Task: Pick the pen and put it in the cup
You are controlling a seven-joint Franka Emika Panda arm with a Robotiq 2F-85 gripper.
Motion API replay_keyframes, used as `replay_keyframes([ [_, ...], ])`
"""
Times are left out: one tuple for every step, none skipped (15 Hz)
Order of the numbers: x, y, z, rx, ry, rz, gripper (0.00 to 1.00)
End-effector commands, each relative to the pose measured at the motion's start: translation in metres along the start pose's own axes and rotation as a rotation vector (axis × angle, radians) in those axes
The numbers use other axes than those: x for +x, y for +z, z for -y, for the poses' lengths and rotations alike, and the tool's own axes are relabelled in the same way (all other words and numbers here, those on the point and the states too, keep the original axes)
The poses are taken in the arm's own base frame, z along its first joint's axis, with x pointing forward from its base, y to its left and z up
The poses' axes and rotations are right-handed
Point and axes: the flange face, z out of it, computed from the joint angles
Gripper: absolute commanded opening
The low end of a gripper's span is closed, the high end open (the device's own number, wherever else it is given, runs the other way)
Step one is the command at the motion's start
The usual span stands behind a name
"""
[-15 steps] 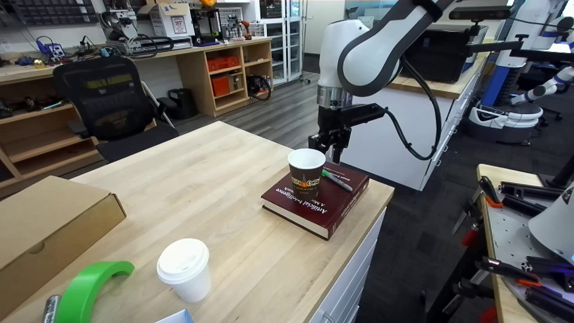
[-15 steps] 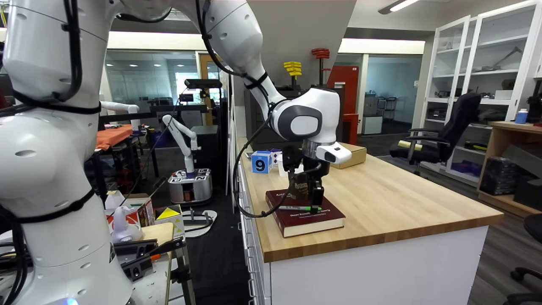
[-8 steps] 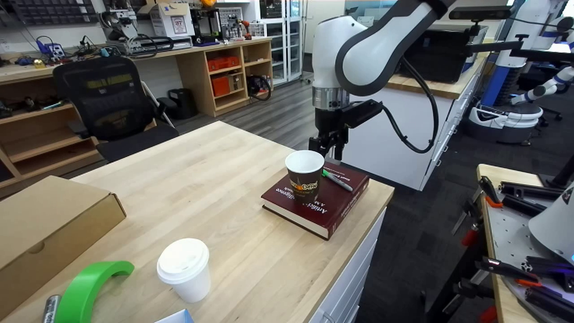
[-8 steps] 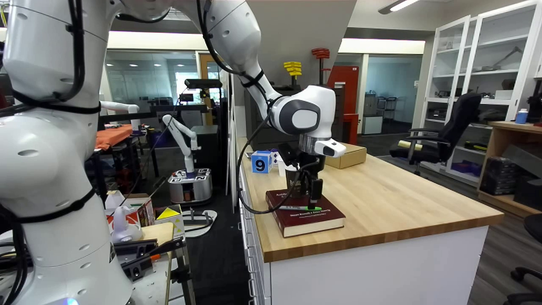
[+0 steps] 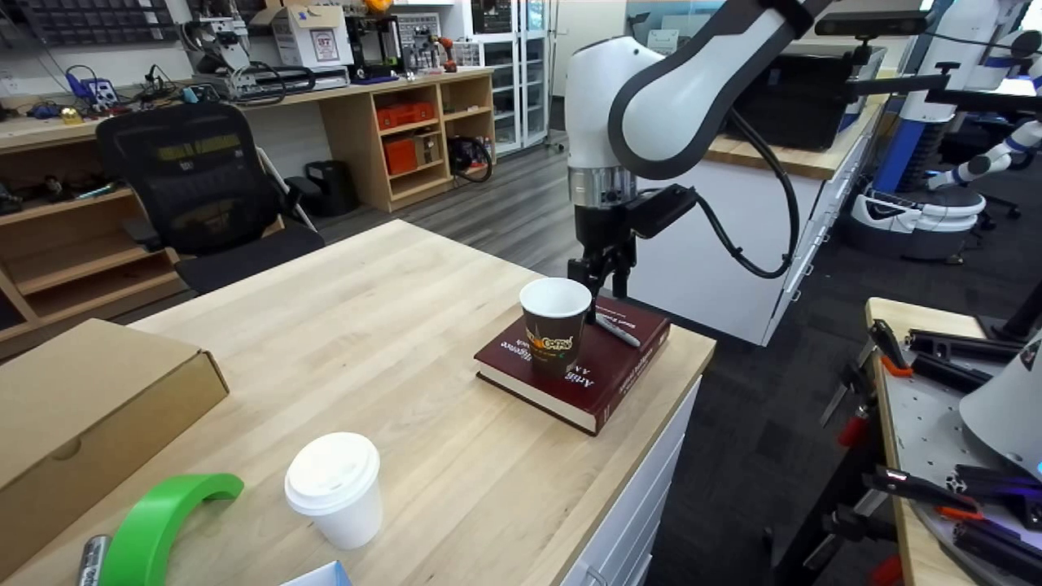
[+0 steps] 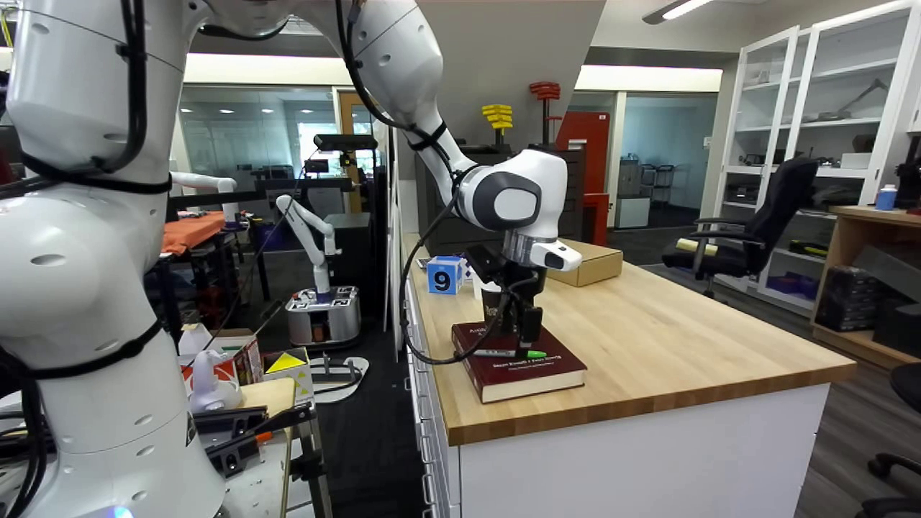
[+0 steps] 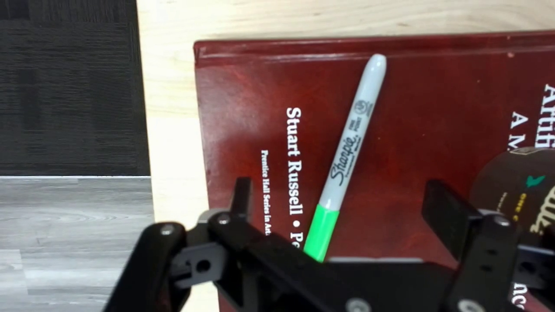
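Observation:
The pen, a grey marker with a green end, lies on the dark red book [image 7: 260,86]. It shows in the wrist view [image 7: 347,151] and in both exterior views [image 5: 617,330] [image 6: 537,355]. My gripper [image 7: 340,193] is open and empty, its fingers on either side of the pen near its green end. It also shows low over the book in both exterior views [image 5: 606,303] [image 6: 524,345]. The brown paper cup [image 5: 553,335] stands upright on the book, close beside one finger; I cannot tell if they touch. It is partly cut off in the wrist view [image 7: 520,186].
A white lidded cup [image 5: 335,488], a green arch [image 5: 159,521] and a cardboard box [image 5: 98,415] are on the wooden table [image 5: 366,342]. A blue number cube [image 6: 444,275] stands farther back. The table's edge runs close to the book.
My gripper has moved slightly sideways over the pen. The cup has shifted slightly on the book and turned a little. The pen has not visibly moved.

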Motion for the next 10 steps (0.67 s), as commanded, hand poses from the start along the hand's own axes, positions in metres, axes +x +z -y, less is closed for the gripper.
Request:
replay_keyframes([
  [-0.0042, 0.0013, -0.0051, 0.010, 0.073, 0.034, 1.00],
  [-0.0051, 0.0013, -0.0060, 0.015, 0.110, 0.042, 1.00],
  [-0.0062, 0.0006, -0.0052, 0.015, 0.140, 0.037, 1.00],
  [-0.0061, 0.0004, -0.0047, 0.021, 0.159, 0.035, 1.00],
  [-0.0049, 0.0008, -0.0040, 0.021, 0.170, 0.029, 1.00],
  [-0.0045, 0.0007, -0.0037, 0.018, 0.176, 0.022, 1.00],
  [-0.0035, 0.0005, -0.0041, 0.011, 0.182, 0.017, 1.00],
  [-0.0023, 0.0008, -0.0055, 0.003, 0.196, 0.016, 1.00],
  [-0.0002, 0.0022, -0.0084, -0.013, 0.217, 0.015, 1.00],
  [0.0012, 0.0028, -0.0103, -0.015, 0.225, 0.014, 1.00],
])
